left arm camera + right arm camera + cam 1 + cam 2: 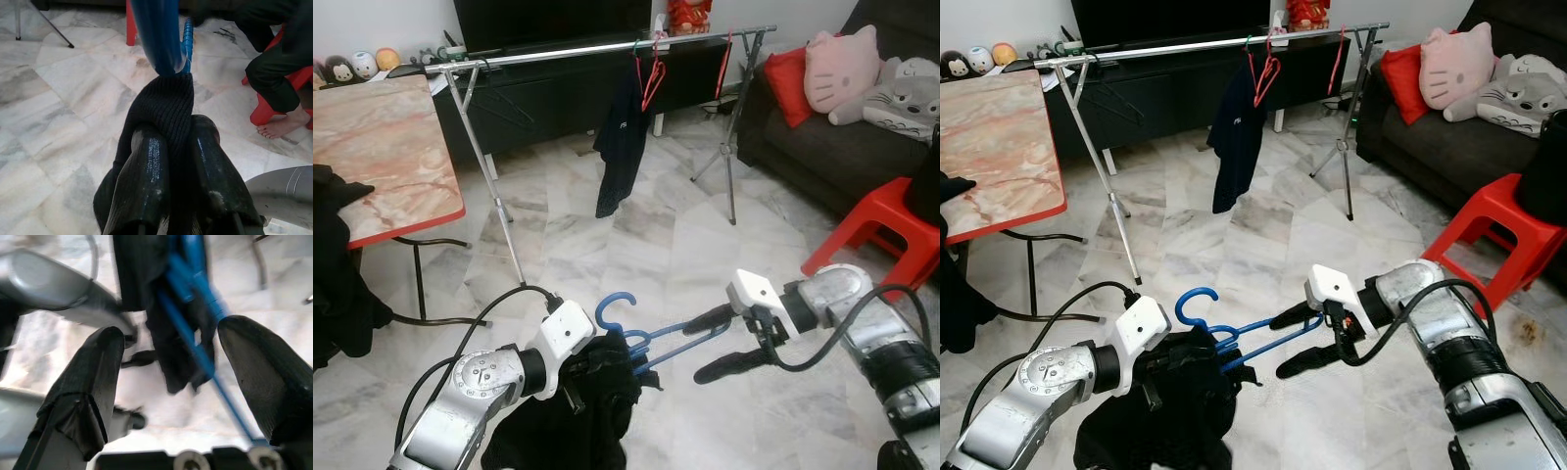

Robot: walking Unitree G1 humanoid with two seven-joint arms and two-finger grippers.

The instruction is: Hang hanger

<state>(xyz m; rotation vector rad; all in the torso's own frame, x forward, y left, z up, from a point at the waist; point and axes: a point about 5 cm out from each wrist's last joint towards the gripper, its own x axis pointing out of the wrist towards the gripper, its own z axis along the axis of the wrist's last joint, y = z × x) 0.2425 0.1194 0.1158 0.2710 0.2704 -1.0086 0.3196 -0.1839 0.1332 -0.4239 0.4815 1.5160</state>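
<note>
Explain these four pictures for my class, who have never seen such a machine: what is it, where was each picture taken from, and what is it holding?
This is a walking humanoid robot with two silver arms, each ending in a gripper of two long black fingers. The two wide pictures come from a stereo camera in its head, looking down at a living room. The two close-ups come from cameras on its wrists, looking along the fingers.

The left gripper is shut on a black knitted garment that is draped on a blue plastic hanger. The right gripper is open, its fingers either side of the hanger's blue bar.

Beyond them stands a silver metal clothes rail with a dark shirt already hanging on a green hanger. On the robot's left is a marble-patterned table with a red edge; on its right, a red plastic stool.
</note>
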